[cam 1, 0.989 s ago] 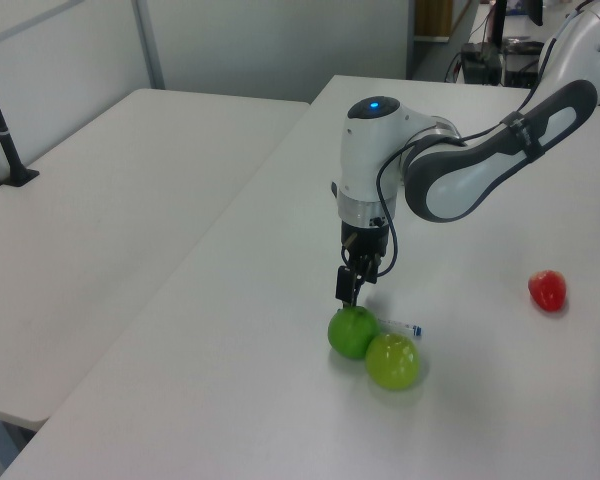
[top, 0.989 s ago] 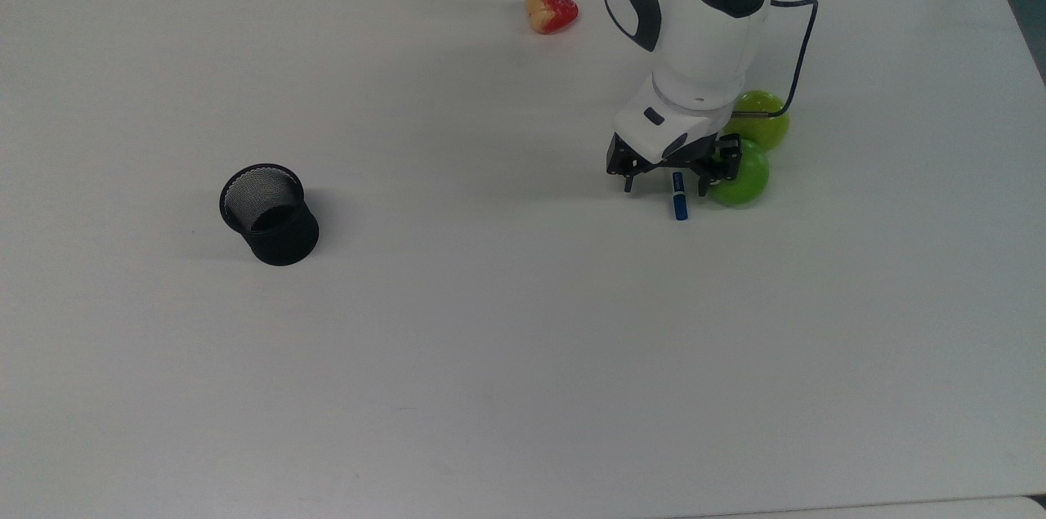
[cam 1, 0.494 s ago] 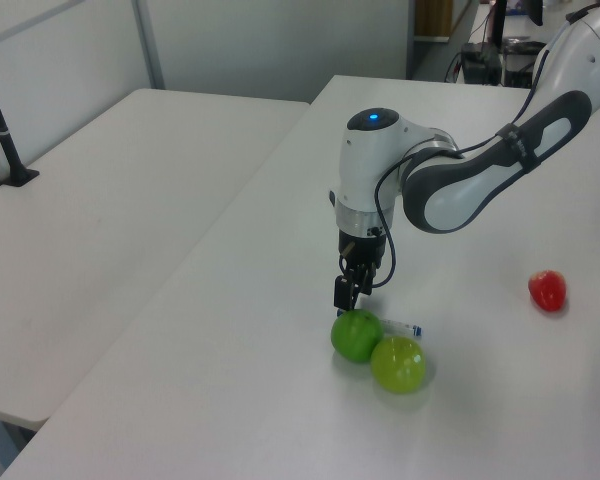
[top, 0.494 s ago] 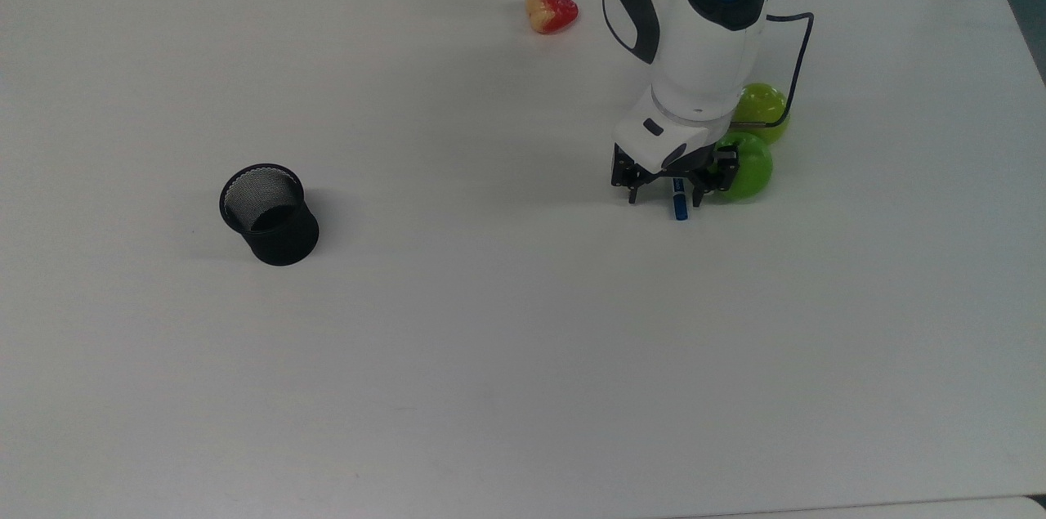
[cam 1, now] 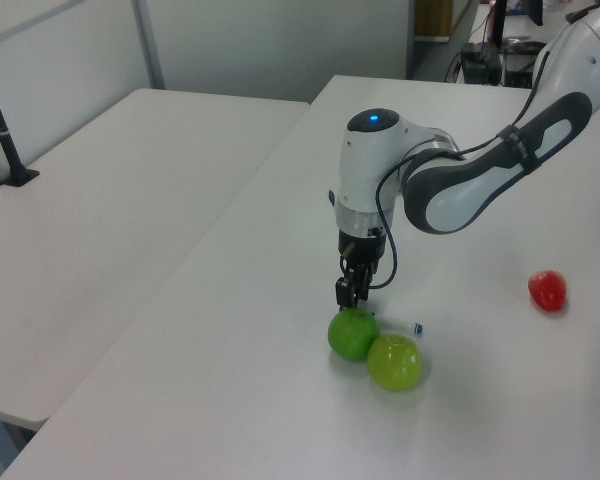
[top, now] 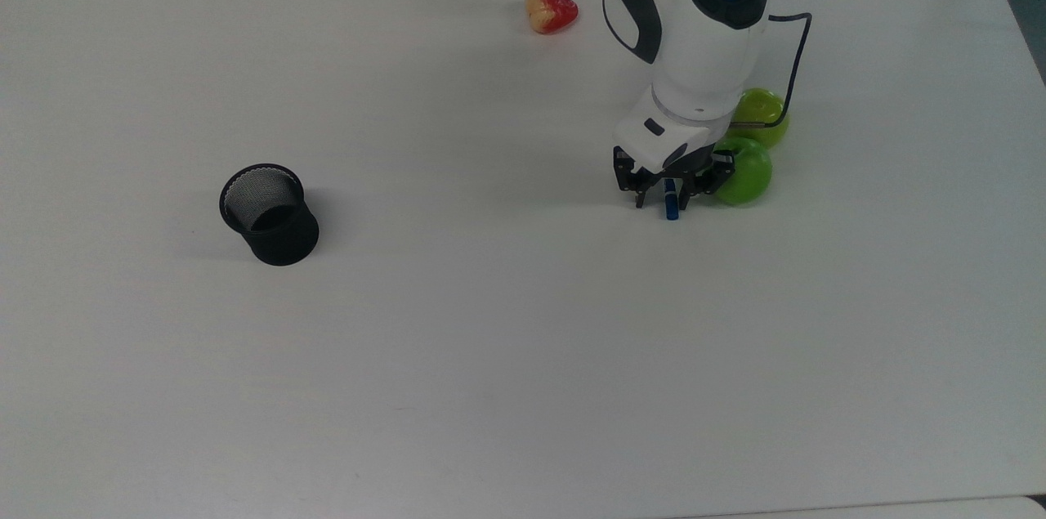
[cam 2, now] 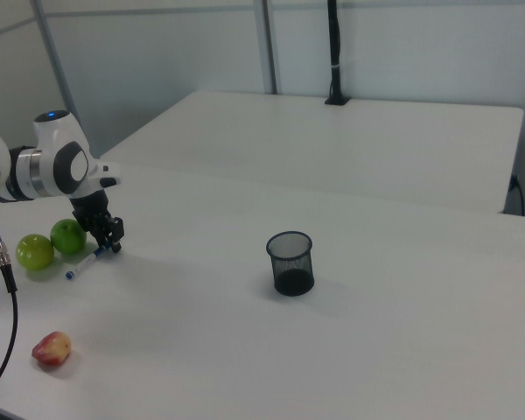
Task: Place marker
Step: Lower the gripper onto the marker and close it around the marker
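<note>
One marker (top: 671, 201) on table (top: 490, 339), between the lowered tool's (top: 663, 200) parted fingers.

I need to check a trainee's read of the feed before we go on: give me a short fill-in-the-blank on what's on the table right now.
1. The gripper is down over the marker, which lies on the ____.
2. The number of green apples beside the marker is ____.
3. The black mesh cup stands upright and holds ____.
4. The red fruit lies by itself, touching ____.

Missing words: table; two; nothing; nothing
</note>
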You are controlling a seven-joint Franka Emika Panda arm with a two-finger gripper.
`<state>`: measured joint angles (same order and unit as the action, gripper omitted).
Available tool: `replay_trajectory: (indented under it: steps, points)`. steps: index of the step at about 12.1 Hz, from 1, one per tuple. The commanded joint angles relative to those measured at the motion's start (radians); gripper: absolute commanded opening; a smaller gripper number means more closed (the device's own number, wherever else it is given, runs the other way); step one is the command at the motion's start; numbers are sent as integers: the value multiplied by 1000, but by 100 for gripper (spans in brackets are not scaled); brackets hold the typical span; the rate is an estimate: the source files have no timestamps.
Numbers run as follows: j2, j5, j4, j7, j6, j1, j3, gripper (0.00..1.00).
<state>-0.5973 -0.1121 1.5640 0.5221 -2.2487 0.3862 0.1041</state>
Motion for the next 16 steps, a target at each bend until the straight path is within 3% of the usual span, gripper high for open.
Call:
replay_trajectory:
  steps: [1,9,13,16]
  points:
    - [1,-20,2,19,-19,13,-9,36]
    - [5,-21,4,15,-6,13,-9,7]
    - [34,-24,2,15,20,5,-9,7]
    - [108,-24,-1,10,113,-12,-11,7]
